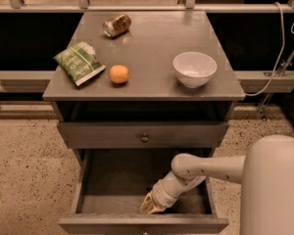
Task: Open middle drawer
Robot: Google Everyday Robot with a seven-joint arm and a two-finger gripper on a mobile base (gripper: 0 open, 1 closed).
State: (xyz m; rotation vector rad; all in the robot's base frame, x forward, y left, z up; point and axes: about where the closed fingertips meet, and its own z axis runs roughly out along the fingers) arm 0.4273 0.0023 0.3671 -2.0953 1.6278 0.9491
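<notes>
Worktop [152, 53] carries one can [116, 25], one green bag [79, 62], one orange [119, 74], one white bowl [194, 68]. Middle drawer [112, 224] stands pulled out. The claw [151, 207] sits inside, just behind its front board — grip state cannot be told.

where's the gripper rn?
Camera view, bottom centre: the gripper is down inside the pulled-out grey wooden middle drawer, just behind its front panel, below the shut upper drawer front.
</notes>
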